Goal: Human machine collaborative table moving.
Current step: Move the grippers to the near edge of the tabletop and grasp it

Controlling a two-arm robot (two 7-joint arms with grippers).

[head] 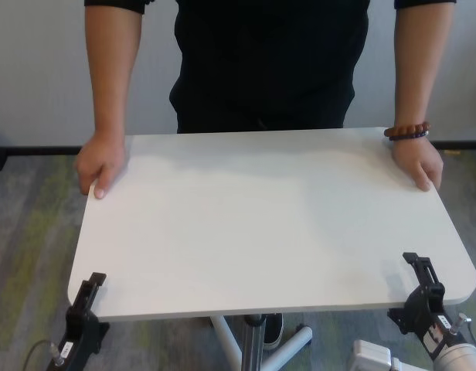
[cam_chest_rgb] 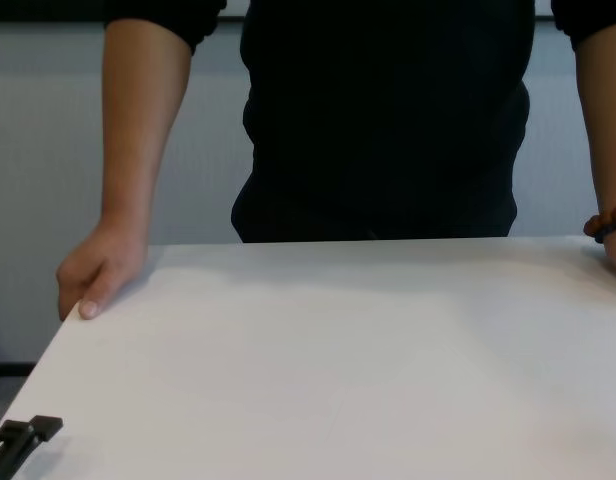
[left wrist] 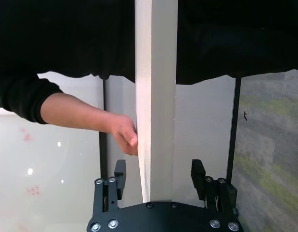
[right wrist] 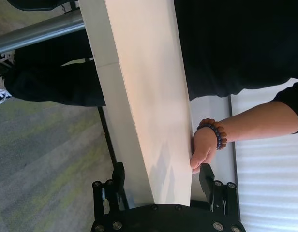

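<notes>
The white table (head: 261, 224) stands between me and the human (head: 269, 62). The human holds both far corners, one hand (head: 103, 166) at the far left and the other (head: 418, 162), with a brown beaded bracelet (head: 406, 131), at the far right. My left gripper (head: 90, 297) is at the near left corner. In the left wrist view (left wrist: 158, 171) its open fingers straddle the table's thin edge (left wrist: 156, 96) with gaps on both sides. My right gripper (head: 419, 278) is at the near right corner, open around the edge (right wrist: 144, 87) in the right wrist view (right wrist: 162, 174).
The table's grey post (head: 253, 340) and base legs stand under the near edge, with a dark shoe (head: 273, 332) beside them. Grey-green carpet (head: 29, 232) lies all around. A white wall is behind the human. The white boxy part is a piece of my right arm.
</notes>
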